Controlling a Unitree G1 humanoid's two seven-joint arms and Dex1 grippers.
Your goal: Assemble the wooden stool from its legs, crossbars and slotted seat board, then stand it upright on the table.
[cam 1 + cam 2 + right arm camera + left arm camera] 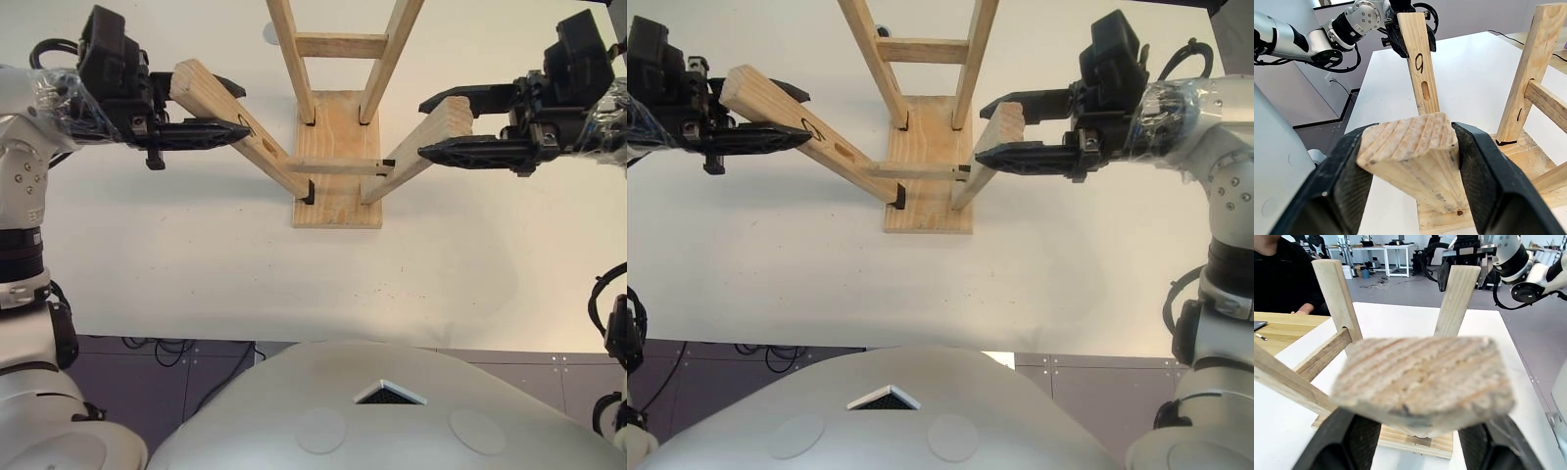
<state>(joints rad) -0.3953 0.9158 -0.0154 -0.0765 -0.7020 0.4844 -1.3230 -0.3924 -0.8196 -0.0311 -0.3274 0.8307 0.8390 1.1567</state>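
The stool stands upside down, its slotted seat board (338,211) flat on the white table. Two far legs (291,59) rise from it, joined by a crossbar (341,45). My left gripper (240,110) is shut on the top of the near left leg (257,145), which bears a pen mark and leans outward. My right gripper (423,127) is shut on the near right leg (416,157), also leaning outward. A thin crossbar (338,166) sits in the near right leg only. The wrist views show each leg's end grain (1422,382) (1410,152) between black fingers (1347,176).
The white table (176,264) has free room on both sides of the stool and in front of it. Its front edge (294,340) runs close to me, with cables on the floor below. A wooden desk (1283,328) stands beyond the table's far side.
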